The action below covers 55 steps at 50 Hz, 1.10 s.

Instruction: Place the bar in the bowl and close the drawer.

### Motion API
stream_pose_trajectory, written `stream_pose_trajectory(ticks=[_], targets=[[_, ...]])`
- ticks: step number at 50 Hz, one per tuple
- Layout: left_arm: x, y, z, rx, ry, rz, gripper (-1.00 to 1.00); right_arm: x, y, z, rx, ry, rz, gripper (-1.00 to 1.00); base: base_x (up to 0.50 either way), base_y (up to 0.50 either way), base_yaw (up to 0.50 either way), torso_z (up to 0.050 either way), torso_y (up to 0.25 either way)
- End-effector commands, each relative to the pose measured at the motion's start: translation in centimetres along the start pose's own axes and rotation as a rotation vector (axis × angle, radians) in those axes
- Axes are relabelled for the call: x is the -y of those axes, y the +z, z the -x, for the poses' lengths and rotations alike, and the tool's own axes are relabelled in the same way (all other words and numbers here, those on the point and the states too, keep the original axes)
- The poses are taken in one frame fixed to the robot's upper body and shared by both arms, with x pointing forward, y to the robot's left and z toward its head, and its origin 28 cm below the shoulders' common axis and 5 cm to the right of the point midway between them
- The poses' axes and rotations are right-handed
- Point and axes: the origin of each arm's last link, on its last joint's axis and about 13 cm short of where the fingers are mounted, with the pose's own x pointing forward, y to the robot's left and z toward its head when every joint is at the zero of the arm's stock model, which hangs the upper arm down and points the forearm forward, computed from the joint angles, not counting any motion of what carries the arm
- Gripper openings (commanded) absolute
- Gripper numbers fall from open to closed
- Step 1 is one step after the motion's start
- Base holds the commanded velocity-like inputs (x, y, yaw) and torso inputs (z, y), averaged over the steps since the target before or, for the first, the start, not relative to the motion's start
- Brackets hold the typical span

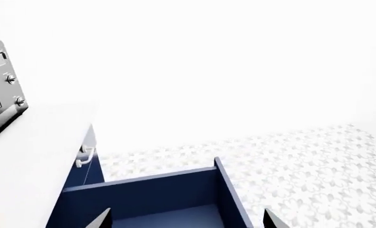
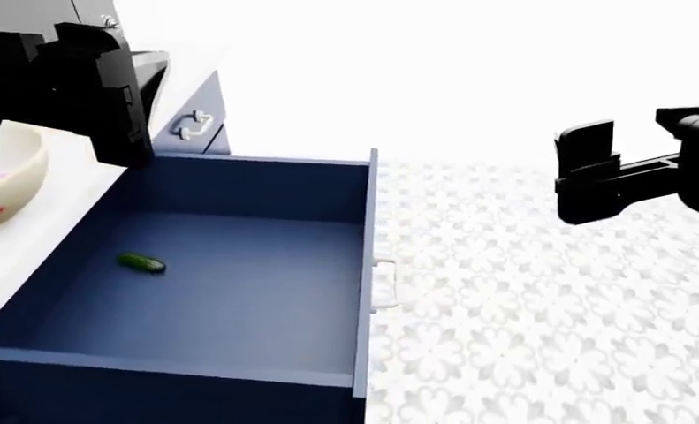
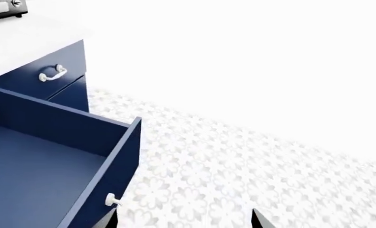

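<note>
A wide navy-blue drawer (image 2: 243, 291) stands pulled fully out from a cabinet, filling the lower left of the head view. Its white handle (image 2: 384, 284) sticks out from the front panel toward the patterned grey-and-white floor (image 2: 526, 336). On the drawer's plain blue floor lies a small dark green cucumber (image 2: 141, 262), near the side closest to the counter. The pink and yellow bar is partly visible in the bowl at the left edge of the head view.

To the left of the drawer, a cream-white bowl (image 2: 7, 181) with red-pink marks on its side sits on the white counter (image 2: 19, 247), partly cut off by the picture's edge. The left gripper (image 1: 186, 219) hangs above the drawer's far left corner, just beside the bowl; its wrist camera shows the two fingertips spread apart with nothing between them. The right gripper (image 3: 184, 219) hovers over the floor, well apart from the drawer's handle side, fingertips likewise spread and empty.

Further back, a silver oven (image 1: 1, 90) with knobs stands on the counter.
</note>
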Motion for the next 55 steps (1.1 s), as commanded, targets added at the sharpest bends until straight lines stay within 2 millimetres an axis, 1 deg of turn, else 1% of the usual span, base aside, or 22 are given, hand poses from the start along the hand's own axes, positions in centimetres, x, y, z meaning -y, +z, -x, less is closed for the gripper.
stream_pose_trajectory(ticks=[1,6,13,17,37,51,55], targets=[[0.0,-0.2,-0.1,-0.008,-0.004,0.003,1.0,-0.2,-0.2,-0.1,-0.009,0.003,0.015,1.0,0.0,0.02,-0.5,0.0,0.0],[-0.2,-0.7,-0.3,-0.023,-0.008,0.015,1.0,-0.2,-0.6,-0.4,-0.019,0.003,0.026,1.0,0.0,0.03,-0.5,0.0,0.0],[-0.4,-1.5,-0.5,-0.038,-0.011,0.025,1.0,-0.2,-0.9,-0.7,-0.022,-0.003,0.024,1.0,-0.03,0.0,0.0,0.0,0.0],[-0.5,-1.6,-0.5,-0.04,-0.01,0.028,1.0,-0.1,-1.0,-0.8,-0.028,-0.018,0.033,1.0,0.01,0.0,0.0,0.0,0.0],[-0.4,-1.5,-0.4,-0.041,-0.012,0.021,1.0,-0.1,-1.2,-1.1,-0.038,-0.047,0.046,1.0,0.5,-0.01,0.0,0.0,0.0],[-0.3,-1.4,-0.3,-0.036,-0.015,0.02,1.0,0.0,-1.2,-1.1,-0.05,-0.052,0.02,1.0,0.04,0.0,0.0,0.0,0.0],[-0.3,-1.4,-0.3,-0.037,-0.016,0.019,1.0,0.0,-1.2,-1.1,-0.063,-0.03,0.016,1.0,0.02,-0.48,0.0,0.0,0.0]])
